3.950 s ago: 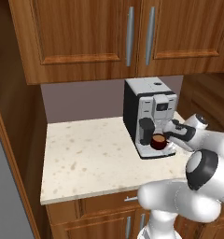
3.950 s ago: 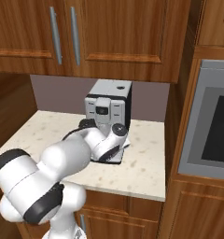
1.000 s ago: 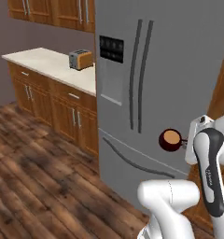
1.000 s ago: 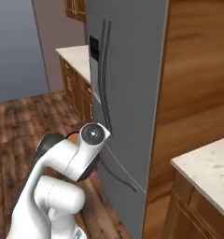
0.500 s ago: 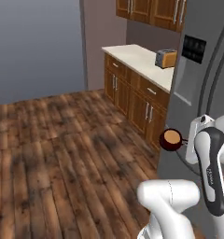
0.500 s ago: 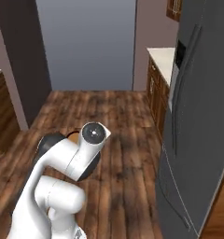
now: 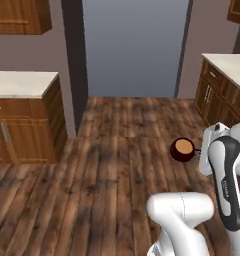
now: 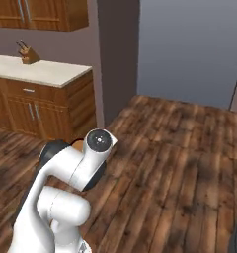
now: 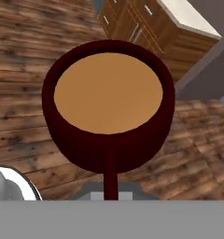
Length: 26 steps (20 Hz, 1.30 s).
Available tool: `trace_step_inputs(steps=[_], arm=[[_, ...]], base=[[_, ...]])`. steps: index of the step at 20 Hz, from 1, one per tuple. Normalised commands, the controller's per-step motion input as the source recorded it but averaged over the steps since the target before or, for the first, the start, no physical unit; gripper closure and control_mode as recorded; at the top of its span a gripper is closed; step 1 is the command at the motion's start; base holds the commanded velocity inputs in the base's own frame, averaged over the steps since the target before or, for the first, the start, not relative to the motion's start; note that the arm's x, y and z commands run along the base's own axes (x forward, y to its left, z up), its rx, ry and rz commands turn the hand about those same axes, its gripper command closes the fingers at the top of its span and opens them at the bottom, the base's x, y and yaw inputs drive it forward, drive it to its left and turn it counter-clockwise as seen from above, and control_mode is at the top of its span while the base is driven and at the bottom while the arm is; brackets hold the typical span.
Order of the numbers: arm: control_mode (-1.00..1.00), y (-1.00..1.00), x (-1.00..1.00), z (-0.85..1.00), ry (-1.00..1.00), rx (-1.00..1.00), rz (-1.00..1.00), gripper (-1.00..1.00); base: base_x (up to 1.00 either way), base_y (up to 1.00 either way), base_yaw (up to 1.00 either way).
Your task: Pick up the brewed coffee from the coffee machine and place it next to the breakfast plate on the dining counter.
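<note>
Mug [image 9: 108, 109] handle running under grey band, gripper fingertips hidden

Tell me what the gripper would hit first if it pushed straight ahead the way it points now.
Apart from the small dark red mug of brown coffee it already carries, probably the dark wooden plank floor. The hand view looks past the mug down at the floor, with a wooden cabinet further off. Depth is hard to judge.

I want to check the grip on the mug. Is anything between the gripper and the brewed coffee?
Nothing visible stands between them. The brewed coffee sits at the gripper, its handle running down toward the fingers; in the left base view it is carried above the wooden floor.
</note>
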Motion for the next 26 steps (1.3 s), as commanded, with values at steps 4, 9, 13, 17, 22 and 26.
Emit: trace_step_inputs(steps=[4,9,13,17,22,26], arm=[[1.00,0.00,0.00,0.00,0.00,0.00,0.00,1.00],[1.00,0.00,0.00,0.00,0.00,0.00,0.00,1.00],[1.00,0.00,0.00,0.00,0.00,0.00,0.00,1.00],[1.00,0.00,0.00,0.00,0.00,0.00,0.00,1.00],[1.00,0.00,0.00,0.00,0.00,0.00,0.00,1.00],[1.00,0.00,0.00,0.00,0.00,0.00,0.00,1.00]], base=[[0.44,0.36,0.64],[0.41,0.33,0.66],[0.31,0.25,0.73],[0.08,0.30,0.79],[0.00,0.65,0.79],[0.00,0.95,0.66]])
